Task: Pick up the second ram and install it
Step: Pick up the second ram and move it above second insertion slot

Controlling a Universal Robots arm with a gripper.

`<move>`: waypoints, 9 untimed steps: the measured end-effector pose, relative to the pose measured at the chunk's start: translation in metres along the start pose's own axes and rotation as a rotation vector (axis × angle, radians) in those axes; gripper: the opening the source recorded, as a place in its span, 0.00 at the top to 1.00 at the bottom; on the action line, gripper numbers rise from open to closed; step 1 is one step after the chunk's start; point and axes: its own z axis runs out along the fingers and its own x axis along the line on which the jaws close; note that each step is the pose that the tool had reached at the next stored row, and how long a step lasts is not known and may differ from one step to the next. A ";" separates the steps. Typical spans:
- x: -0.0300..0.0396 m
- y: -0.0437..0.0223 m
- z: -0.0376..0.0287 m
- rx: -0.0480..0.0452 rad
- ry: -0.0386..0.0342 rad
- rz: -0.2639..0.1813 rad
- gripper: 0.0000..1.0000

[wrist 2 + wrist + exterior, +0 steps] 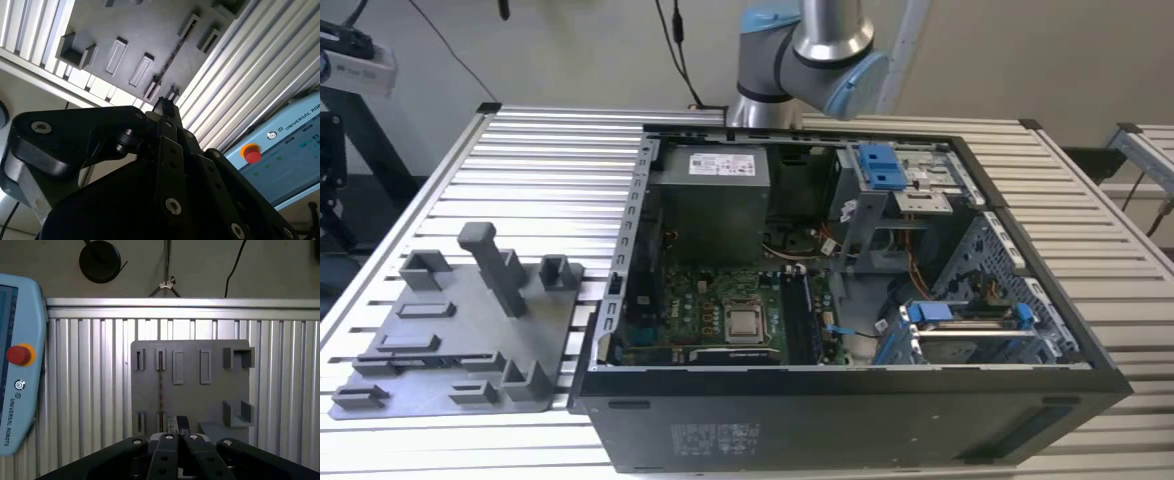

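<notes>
The second ram [160, 390] is a thin dark strip standing on edge in the grey holder plate [210, 395], held between two pairs of slots. In the second wrist view the ram [172, 55] runs slantwise across the plate [145, 35]. My gripper [178, 424] hangs well above the plate, its tips just beside the ram's line at one end of the strip. The black fingers [166, 106] look closed together with nothing between them. In the exterior view the plate [454, 340] lies on the slatted table at the left of the open computer case [854, 300].
Inside the case, the motherboard [720, 310] carries a CPU socket [746, 324] and long black slots [795, 310] beside it. A teach pendant with a red button [19, 354] lies on the table near the plate. Upright posts [494, 265] rise from the plate.
</notes>
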 end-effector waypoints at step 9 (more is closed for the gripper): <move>0.0000 0.0000 0.0000 0.0000 0.0000 -0.001 0.76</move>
